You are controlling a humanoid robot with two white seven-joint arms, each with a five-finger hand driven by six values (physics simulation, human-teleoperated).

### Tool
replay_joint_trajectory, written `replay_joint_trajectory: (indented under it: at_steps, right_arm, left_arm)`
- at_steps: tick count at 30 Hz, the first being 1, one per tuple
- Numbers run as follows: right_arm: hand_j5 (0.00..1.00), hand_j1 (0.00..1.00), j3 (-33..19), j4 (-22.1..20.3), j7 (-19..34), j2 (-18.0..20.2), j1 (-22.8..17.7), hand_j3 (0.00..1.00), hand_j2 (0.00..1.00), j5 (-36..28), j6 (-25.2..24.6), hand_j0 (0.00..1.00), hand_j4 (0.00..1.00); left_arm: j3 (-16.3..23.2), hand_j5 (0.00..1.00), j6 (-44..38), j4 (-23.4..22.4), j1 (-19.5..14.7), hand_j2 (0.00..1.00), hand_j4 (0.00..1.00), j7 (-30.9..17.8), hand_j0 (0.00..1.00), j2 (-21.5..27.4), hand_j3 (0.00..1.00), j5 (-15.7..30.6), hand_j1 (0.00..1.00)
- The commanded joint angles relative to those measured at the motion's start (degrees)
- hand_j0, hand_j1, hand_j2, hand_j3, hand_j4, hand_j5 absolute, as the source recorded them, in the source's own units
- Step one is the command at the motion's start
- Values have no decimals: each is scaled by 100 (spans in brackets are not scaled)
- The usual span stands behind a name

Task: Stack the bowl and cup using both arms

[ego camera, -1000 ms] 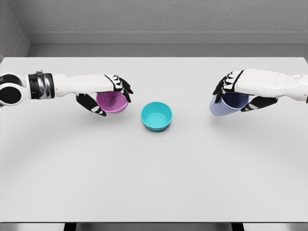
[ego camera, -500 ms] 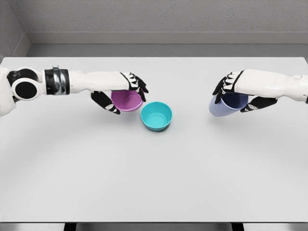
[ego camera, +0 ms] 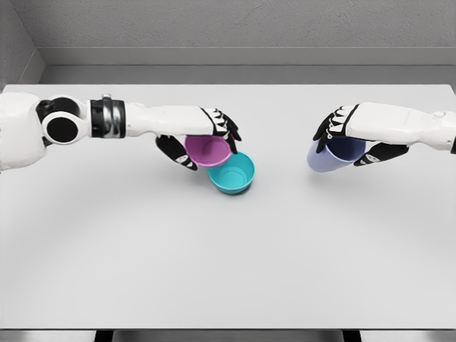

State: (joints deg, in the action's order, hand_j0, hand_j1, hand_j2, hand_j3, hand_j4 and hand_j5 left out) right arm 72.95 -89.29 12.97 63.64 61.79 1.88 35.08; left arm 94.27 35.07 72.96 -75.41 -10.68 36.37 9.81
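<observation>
Left fingers grip pink bowl overlapping teal bowl rim; right fingers clasp lavender cup, arm level.

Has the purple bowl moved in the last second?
Yes. The left hand has carried the purple bowl rightward, toward the teal bowl sitting still on the table; its rim now overlaps the teal bowl's left edge.

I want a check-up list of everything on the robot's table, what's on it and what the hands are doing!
Surface: white table, flat.
Job's things: purple bowl in the left hand, overlapping the teal bowl rim; lavender cup tilted in the right hand.
Clutter: nothing seen.
Hands: left hand shut on purple bowl; right hand shut on lavender cup.
Cables: nothing seen.
Surroundings: grey wall behind.
</observation>
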Motion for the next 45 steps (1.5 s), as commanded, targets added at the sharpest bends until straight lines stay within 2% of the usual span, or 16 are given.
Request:
replay_joint_trajectory:
  at_steps: [1, 22, 36, 45]
  right_arm:
    - [62, 62, -18, -1, -5, 0, 0, 62, 62, -48, -8, 62, 62]
    - [62, 62, -9, -10, -32, -194, 105, 62, 62, -48, -8, 62, 62]
    - [62, 62, -9, -18, -32, -308, 158, 62, 62, -48, -8, 62, 62]
    - [62, 62, 0, -18, -32, -396, 167, 62, 62, -83, -8, 62, 62]
  left_arm:
    - [-5, 70, -7, -1, 0, 70, 70, -57, 70, -86, 70, 39, 70]
    - [12, 70, -7, -10, -9, 70, 70, -180, 70, -403, 70, 30, 70]
    - [100, 70, -7, -247, 0, 70, 70, -180, 70, -666, 70, 30, 70]
    - [109, 70, -7, -282, 0, 70, 70, -180, 70, -666, 70, 30, 70]
